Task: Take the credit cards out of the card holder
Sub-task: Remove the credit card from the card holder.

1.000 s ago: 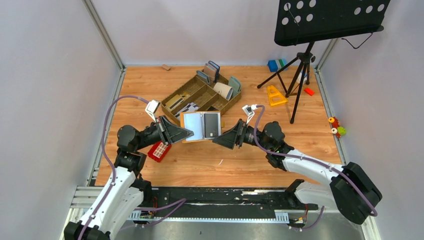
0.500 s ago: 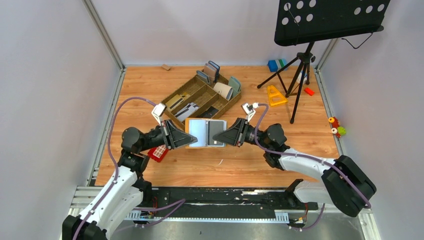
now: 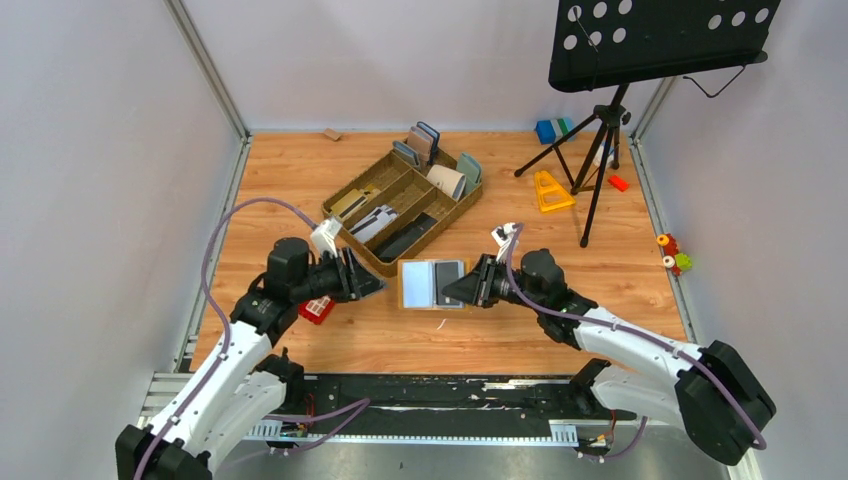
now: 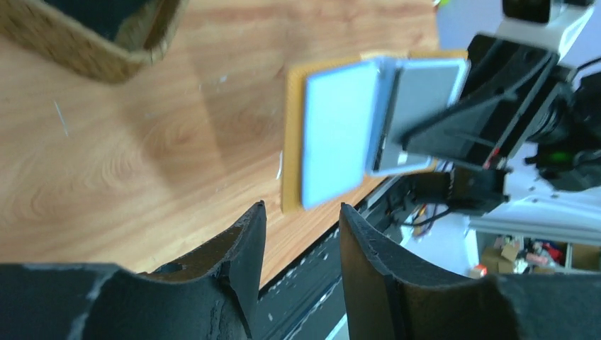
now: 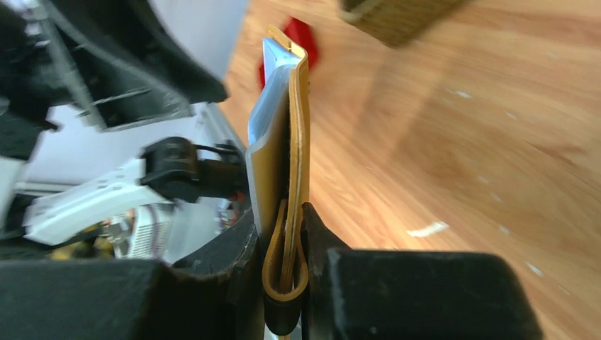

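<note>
**A:** Two grippers, two different jobs. The right gripper (image 5: 282,241) is pinched tight on one yellow edge of the card holder (image 3: 431,284). The holder is held open above the middle of the table (image 3: 560,330), closer to the front edge than the back. The left gripper (image 4: 300,210) has its fingers apart with nothing between them, just short of the holder's free side.

**B:** So how should a card come out?

**A:** My judgement is to keep the right hold firm and level. Bring the left gripper in along the plane of the credit cards (image 4: 337,131) and close on the exposed rim of one card only, clear of the leather. Then draw it straight along the slot. If the fingers catch the lining, the whole wallet will probably twist in the other grip.

**B:** Which camera helps most?

**A:** Each shows something different.
- **Overhead:** it gives the layout. The holder sits between the two grippers, just off the near corner of the wooden organiser tray (image 3: 400,195), with a red basket (image 3: 317,308) beside the left arm. It hides the grip itself.
- **Right wrist:** it shows the holder edge-on, with the leather squeezed between the fingers and a blue-grey layer standing off the yellow.
- **Left wrist:** it shows the open face, with a pale blue card and a greyer one beside it.

The wrist views show the holder clear of the wood.
</note>
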`<state>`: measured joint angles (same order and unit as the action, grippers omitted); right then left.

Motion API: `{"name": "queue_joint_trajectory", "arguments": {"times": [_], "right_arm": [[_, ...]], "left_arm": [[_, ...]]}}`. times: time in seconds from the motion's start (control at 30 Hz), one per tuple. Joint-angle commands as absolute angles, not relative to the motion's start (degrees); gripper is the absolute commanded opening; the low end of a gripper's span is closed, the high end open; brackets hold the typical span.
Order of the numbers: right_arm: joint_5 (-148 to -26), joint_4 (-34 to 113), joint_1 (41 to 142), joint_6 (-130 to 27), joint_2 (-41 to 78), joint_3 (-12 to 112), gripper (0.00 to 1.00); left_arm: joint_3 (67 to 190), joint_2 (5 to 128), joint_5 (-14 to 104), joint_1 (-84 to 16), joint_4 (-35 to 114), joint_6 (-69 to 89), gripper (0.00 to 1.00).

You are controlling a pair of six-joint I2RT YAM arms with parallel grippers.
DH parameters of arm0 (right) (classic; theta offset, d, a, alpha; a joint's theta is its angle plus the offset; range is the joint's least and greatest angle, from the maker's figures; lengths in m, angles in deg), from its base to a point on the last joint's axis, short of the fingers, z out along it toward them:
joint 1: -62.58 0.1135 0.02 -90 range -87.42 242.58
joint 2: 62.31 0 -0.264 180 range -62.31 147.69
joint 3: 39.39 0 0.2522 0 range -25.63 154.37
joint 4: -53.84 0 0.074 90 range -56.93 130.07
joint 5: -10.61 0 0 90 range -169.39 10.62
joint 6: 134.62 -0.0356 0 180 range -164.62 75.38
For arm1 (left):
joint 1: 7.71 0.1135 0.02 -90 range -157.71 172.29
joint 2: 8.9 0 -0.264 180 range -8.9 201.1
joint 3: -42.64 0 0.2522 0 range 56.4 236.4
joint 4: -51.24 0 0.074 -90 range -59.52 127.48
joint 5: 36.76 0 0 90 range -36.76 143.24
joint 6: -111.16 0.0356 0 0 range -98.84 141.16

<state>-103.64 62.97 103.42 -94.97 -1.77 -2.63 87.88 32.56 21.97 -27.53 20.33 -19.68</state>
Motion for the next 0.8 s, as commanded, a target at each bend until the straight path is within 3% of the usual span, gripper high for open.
{"name": "queue_joint_trajectory", "arguments": {"times": [0.0, 0.4, 0.77], "right_arm": [[-97.3, 49.2, 104.0, -87.5, -2.2, -0.8, 0.0], [-109.2, 64.6, 104.2, -92.8, 1.6, -3.8, 0.0], [-116.0, 78.9, 105.3, -100.4, 2.1, -6.7, 0.0]], "left_arm": [[86.0, 29.9, 24.6, -33.0, 20.8, -17.2, 0.47], [77.5, 37.3, 21.7, -47.1, 48.8, -29.5, 0.35], [77.5, 38.2, 20.1, -47.7, 52.2, -32.9, 0.34]]}}
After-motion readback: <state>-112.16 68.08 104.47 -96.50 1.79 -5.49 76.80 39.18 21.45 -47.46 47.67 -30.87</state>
